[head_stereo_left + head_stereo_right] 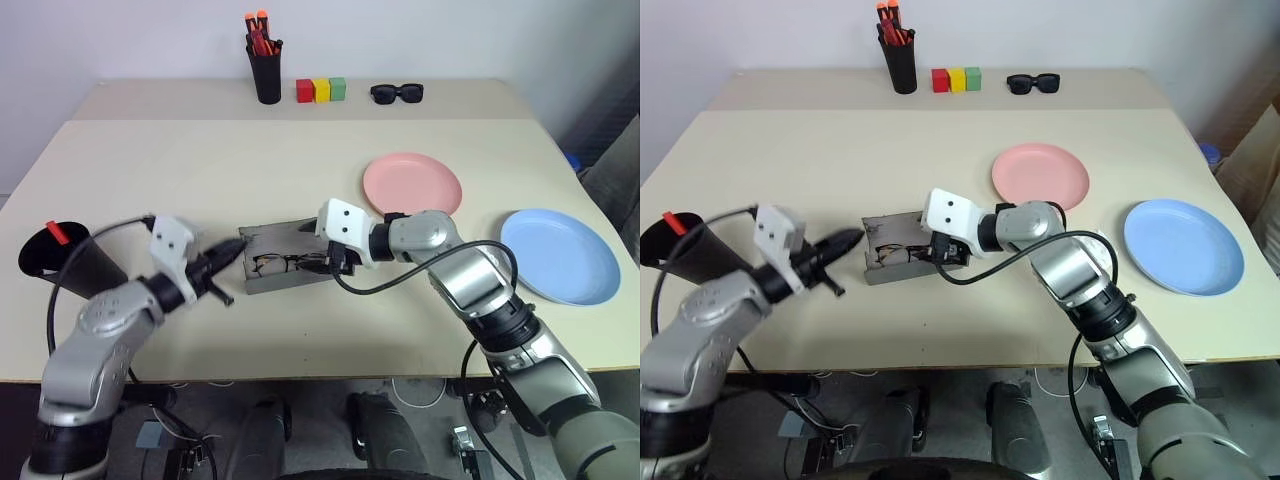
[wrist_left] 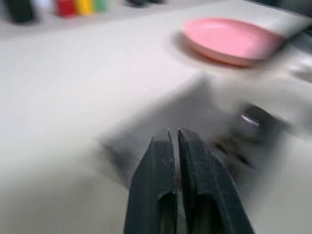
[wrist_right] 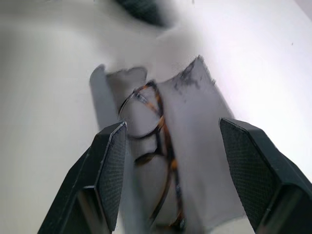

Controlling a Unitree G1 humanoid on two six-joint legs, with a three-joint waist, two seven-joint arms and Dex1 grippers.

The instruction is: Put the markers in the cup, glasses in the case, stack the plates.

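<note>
Hovering just over the open grey case (image 3: 195, 146), your right pincer (image 3: 170, 161) has its two black fingers spread wide with nothing between them, and the glasses (image 3: 156, 161) lie down in the trough below, brown tortoiseshell frame against the felt. Your left pincer (image 2: 176, 161) is pressed shut and empty, its tips just beside the case's near end. The risk starts here: if you drag the right pincer away low, a finger could catch a temple arm and hook the glasses back out, or tip the light case over, so lift clear first. The closed left pincer could also nudge the case and slide it across the table (image 1: 300, 160) if it pushes on forward. Further out, the pink plate (image 1: 412, 183) sits close behind your right arm, and a wide swing of the forearm could sweep it or knock it toward the blue plate (image 1: 558, 255), which lies well apart near the table's right edge and could be pushed off if approached carelessly. The black cup (image 1: 55, 255) stands at the left edge with something red showing at its rim; I judge a backward move of your left elbow could tip it. The chunky sunglasses (image 1: 397, 93), coloured blocks (image 1: 320, 90) and pen holder (image 1: 266, 70) at the back need no touching.
</note>
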